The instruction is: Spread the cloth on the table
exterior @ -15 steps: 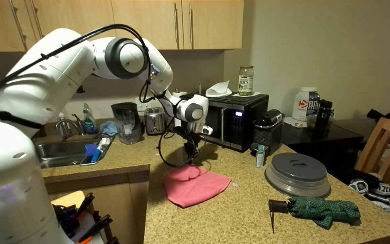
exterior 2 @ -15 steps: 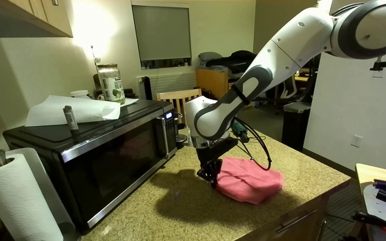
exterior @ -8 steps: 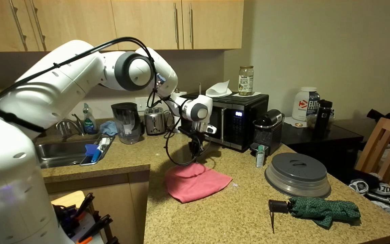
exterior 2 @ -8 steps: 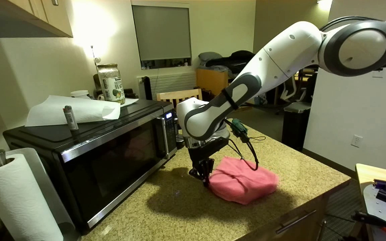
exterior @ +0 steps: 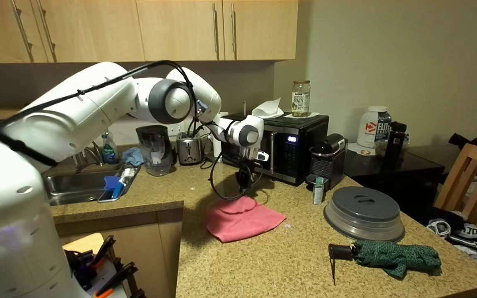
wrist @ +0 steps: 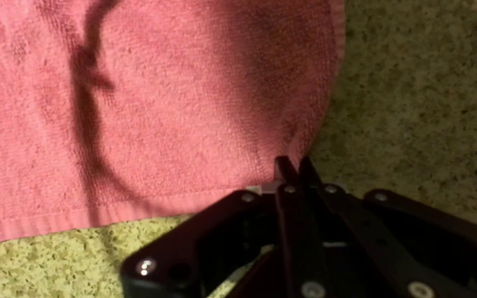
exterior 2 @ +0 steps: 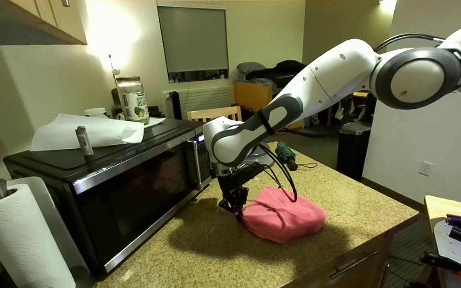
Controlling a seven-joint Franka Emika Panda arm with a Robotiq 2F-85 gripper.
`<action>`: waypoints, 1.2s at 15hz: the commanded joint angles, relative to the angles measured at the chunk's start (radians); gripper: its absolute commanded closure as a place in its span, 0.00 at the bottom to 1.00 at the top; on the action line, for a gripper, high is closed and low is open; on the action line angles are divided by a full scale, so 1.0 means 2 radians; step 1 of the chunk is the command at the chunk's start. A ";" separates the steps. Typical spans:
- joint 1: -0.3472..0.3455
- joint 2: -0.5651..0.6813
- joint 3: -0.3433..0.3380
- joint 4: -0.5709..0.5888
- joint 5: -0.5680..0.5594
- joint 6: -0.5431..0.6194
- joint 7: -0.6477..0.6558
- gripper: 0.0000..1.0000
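Gripping a pink cloth (wrist: pixel 160 103) by its corner in the wrist view, the tool (wrist: pixel 293 159) stands narrowed. In an exterior view, the cloth rests on the counter (exterior: pixel 296 265), apart from the umbrella (exterior: pixel 396 254). In an exterior view, it lies creased near the microwave (exterior 2: pixel 134 200).

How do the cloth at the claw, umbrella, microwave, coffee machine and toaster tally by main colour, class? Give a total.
Pink: 1 (cloth)
Green: 1 (umbrella)
Black: 2 (microwave, coffee machine)
Silver: 1 (toaster)
Total: 5
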 commanded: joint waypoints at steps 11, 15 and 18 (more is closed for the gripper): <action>0.014 0.086 -0.017 0.143 -0.045 -0.023 -0.008 0.95; 0.013 0.102 -0.019 0.172 -0.045 -0.025 -0.009 0.95; 0.012 0.113 -0.021 0.193 -0.044 -0.029 -0.008 0.95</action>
